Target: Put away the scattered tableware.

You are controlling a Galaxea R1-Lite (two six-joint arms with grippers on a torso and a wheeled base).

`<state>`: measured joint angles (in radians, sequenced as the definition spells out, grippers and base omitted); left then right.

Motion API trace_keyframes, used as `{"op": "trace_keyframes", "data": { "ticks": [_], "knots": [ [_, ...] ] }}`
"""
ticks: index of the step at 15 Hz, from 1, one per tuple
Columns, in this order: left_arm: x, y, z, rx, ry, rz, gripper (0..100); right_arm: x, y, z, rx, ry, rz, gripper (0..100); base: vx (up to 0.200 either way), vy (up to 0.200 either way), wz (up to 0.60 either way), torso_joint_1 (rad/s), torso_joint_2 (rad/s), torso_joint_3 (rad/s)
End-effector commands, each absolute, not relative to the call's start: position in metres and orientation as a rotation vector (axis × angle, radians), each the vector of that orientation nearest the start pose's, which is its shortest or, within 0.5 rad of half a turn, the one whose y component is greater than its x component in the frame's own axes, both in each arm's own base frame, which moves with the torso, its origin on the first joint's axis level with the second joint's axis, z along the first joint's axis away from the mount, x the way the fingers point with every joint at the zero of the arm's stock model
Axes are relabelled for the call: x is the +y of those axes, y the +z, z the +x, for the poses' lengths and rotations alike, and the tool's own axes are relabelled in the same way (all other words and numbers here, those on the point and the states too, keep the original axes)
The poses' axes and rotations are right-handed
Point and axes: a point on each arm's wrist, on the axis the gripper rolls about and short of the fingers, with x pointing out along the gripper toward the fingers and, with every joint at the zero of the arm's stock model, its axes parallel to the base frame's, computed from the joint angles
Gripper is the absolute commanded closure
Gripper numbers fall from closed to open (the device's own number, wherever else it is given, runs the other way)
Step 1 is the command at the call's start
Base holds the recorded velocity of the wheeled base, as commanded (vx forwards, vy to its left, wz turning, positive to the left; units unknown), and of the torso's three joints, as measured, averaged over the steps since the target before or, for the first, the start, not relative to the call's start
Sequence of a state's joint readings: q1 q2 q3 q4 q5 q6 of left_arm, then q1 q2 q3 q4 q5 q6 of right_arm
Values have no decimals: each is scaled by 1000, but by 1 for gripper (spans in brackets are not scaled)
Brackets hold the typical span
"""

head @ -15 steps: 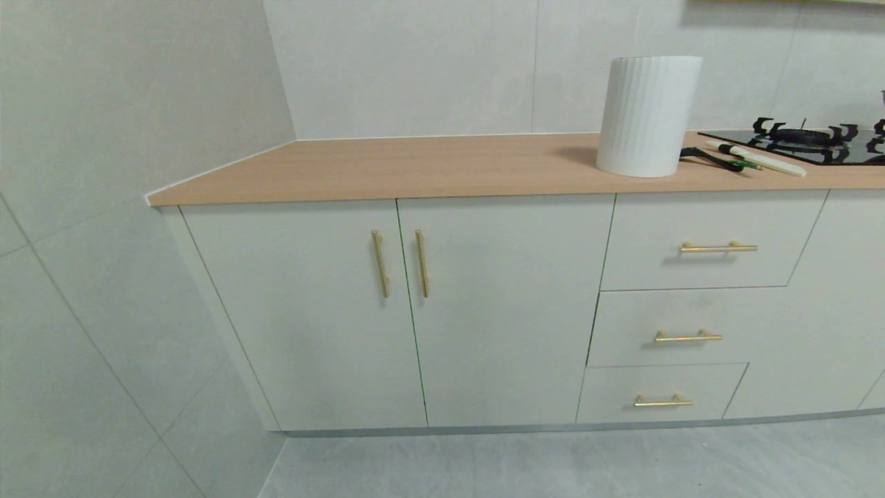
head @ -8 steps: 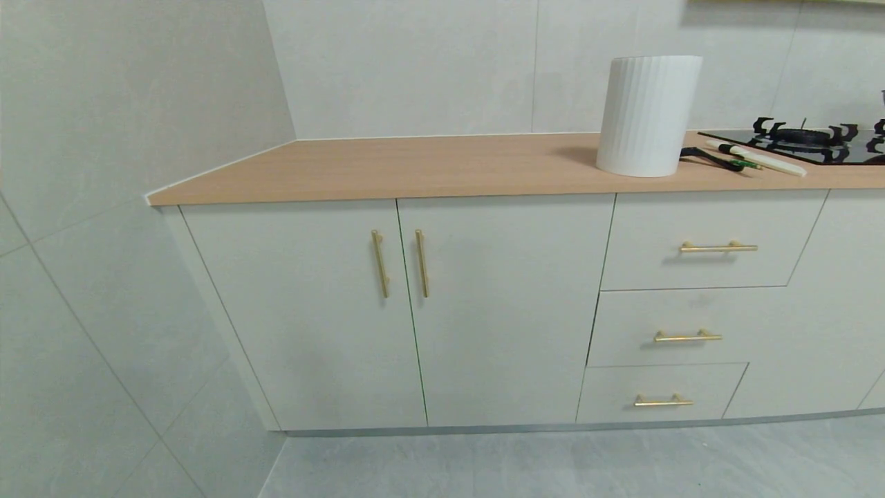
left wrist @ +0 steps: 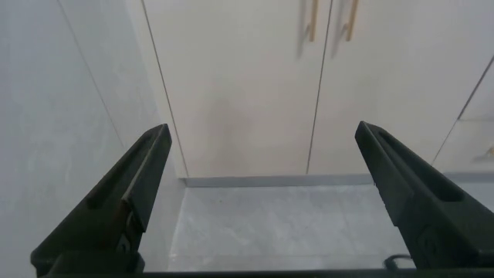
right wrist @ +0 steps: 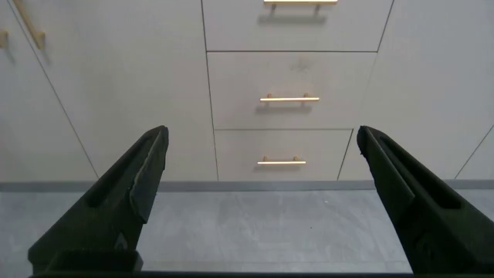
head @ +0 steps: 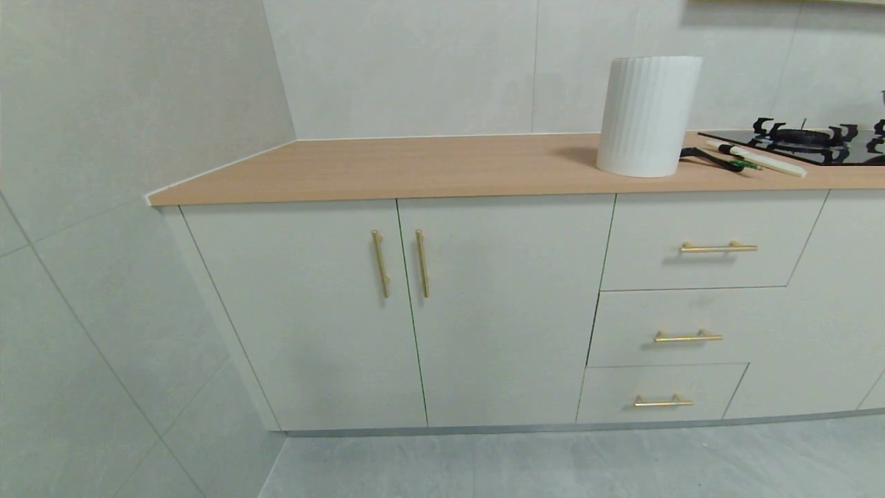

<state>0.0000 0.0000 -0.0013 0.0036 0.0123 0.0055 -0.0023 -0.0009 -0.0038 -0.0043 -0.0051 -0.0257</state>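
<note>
Several utensils (head: 767, 162): up on counter (head: 415, 166), rightward, lying along it
Right gripper (right wrist: 262, 135): nearer, agape, empty
Left gripper (left wrist: 261, 135): agape, empty

Pale grey tiled walls (head: 401, 62) meet in the far left corner above a wood-topped bench (head: 415, 166). Under it are two cream doors (head: 304, 311) on the left and three drawers (head: 747, 321) on the right, all with brass handles (head: 422, 263). The floor (head: 553, 463) is grey tile.

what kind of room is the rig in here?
Most likely a kitchen, possibly a mock-up: a black gas hob with pan supports set into a light wood countertop, pale cabinets with brass bar handles below, and loose utensils beside a white ribbed cylindrical container.
</note>
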Motion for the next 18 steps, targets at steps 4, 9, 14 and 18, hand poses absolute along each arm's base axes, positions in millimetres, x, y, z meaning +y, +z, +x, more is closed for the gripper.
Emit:
{"op": "trace_keyframes", "data": {
  "ticks": [4,9,14,18],
  "knots": [
    [0,75,-23,5,12,5,0,0,76,-23,0,-5,-29,0,0,0,0,0,0,0],
    [0,75,-23,5,12,8,0,1,76,-23,-2,23,-25,0,0,0,0,0,0,0],
    [0,75,-23,5,12,5,0,1,76,-23,-2,23,-21,0,0,-160,0,1,3,6],
    [0,75,-23,5,12,3,0,1,76,-23,-2,23,-21,0,0,-200,0,4,2,1]
  ]
}}
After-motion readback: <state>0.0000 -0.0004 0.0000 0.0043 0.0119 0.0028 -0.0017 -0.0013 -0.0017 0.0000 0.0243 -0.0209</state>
